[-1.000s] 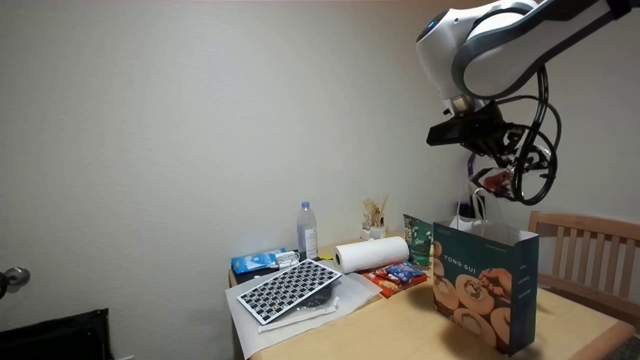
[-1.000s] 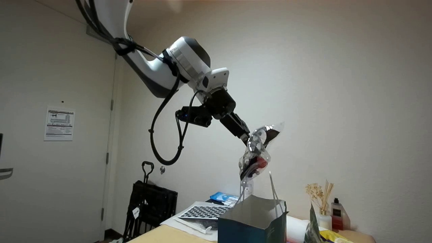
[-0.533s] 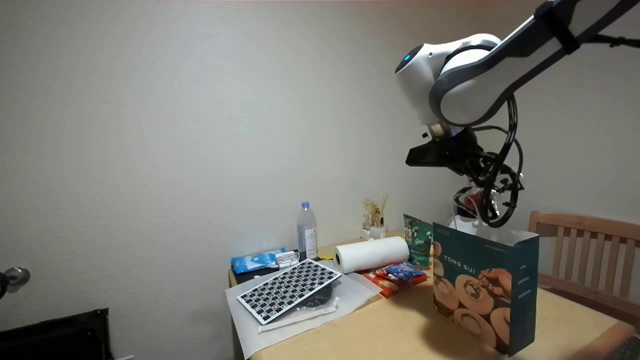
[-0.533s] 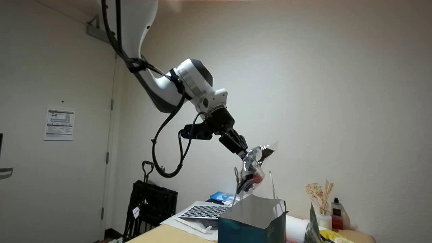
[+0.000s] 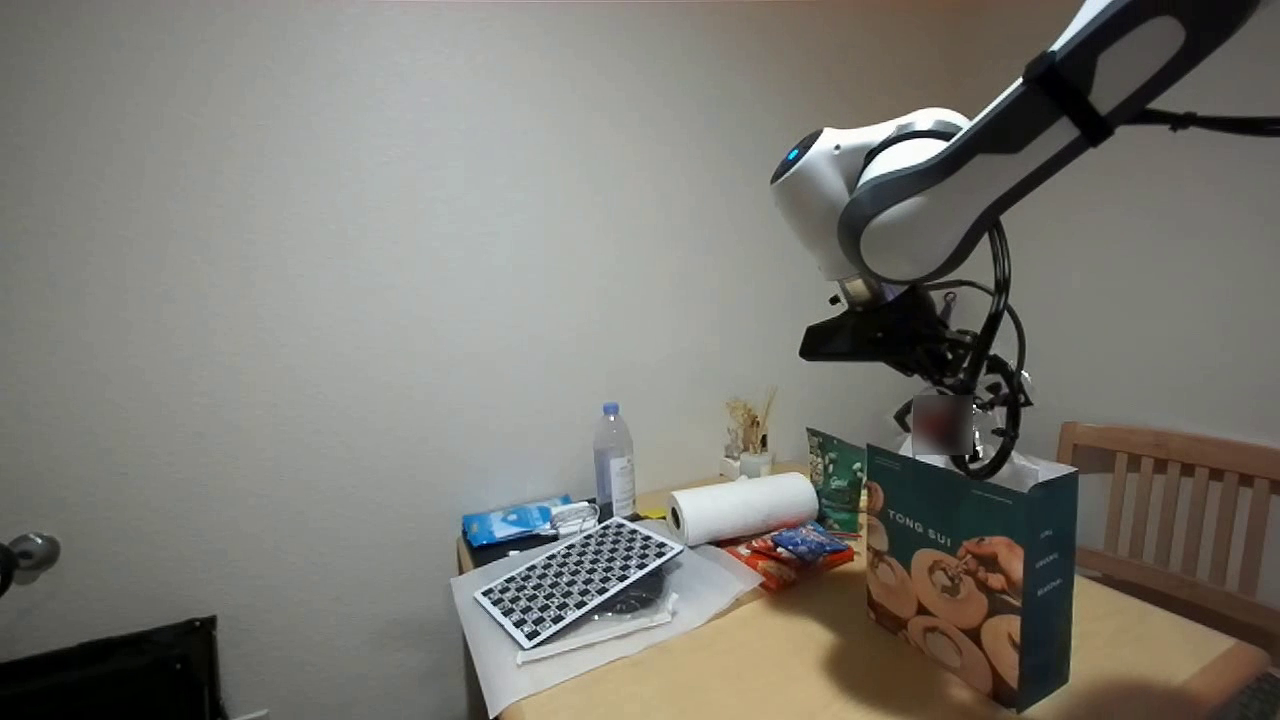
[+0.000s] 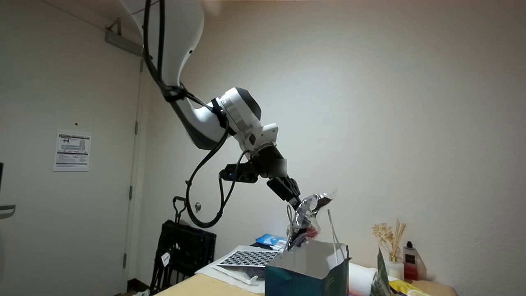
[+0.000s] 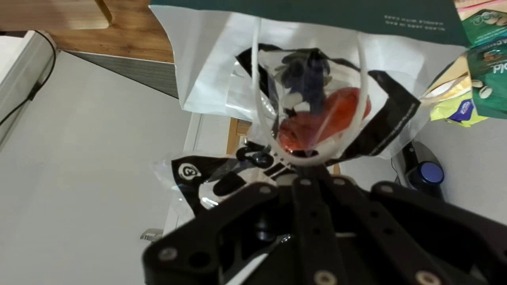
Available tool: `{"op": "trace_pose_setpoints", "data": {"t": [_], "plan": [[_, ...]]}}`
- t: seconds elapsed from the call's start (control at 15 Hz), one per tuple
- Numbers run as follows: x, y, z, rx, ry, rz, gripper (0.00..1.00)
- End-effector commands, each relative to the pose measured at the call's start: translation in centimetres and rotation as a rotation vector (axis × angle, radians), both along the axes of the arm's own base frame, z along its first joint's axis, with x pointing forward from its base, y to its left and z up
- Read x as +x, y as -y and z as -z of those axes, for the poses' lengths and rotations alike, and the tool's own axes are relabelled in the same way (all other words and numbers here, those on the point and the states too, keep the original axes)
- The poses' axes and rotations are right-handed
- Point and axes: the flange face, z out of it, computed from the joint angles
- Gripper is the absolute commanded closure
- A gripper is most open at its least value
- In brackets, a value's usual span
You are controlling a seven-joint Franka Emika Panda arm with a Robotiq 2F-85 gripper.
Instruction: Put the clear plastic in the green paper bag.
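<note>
The clear plastic (image 6: 306, 222) is a crinkled see-through wrapper with black print and red and dark bits inside. It also shows in the wrist view (image 7: 344, 105). My gripper (image 6: 297, 202) is shut on it, and the plastic hangs below the fingertips (image 7: 311, 170). The green paper bag (image 5: 950, 560) stands upright on the table, open at the top; it also shows in an exterior view (image 6: 304, 283). The plastic's lower end is at the bag's opening, by the handles; whether it is below the rim I cannot tell. A white loop handle (image 7: 257, 91) crosses in front of the plastic.
A green snack bag (image 5: 836, 480), a paper roll (image 5: 745, 508) and red and blue packets (image 5: 800, 550) lie beside the bag. A checkered tray (image 5: 578, 580) and a tall bottle (image 5: 614, 465) are farther off. A wooden chair (image 5: 1180, 500) stands behind the table.
My gripper has moved down with the plastic still held, bringing it from above the bag to the opening between the handles. The bag has stayed in place.
</note>
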Motion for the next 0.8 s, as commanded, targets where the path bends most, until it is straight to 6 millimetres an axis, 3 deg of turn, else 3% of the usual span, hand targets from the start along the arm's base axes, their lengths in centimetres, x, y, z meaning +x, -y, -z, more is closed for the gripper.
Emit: {"op": "trace_pose_setpoints", "data": {"t": [0.0, 0.33, 0.4, 0.53, 0.73], "plan": [[0.44, 1.02, 0.78, -0.002, -0.065, 0.003, 1.00], [0.79, 1.63, 1.67, 0.006, -0.115, -0.025, 1.00], [0.93, 1.66, 1.68, 0.010, -0.122, -0.030, 0.74], [1.11, 1.71, 1.57, 0.009, -0.123, -0.041, 0.67], [1.32, 1.66, 1.26, 0.003, -0.124, -0.046, 0.47]]}}
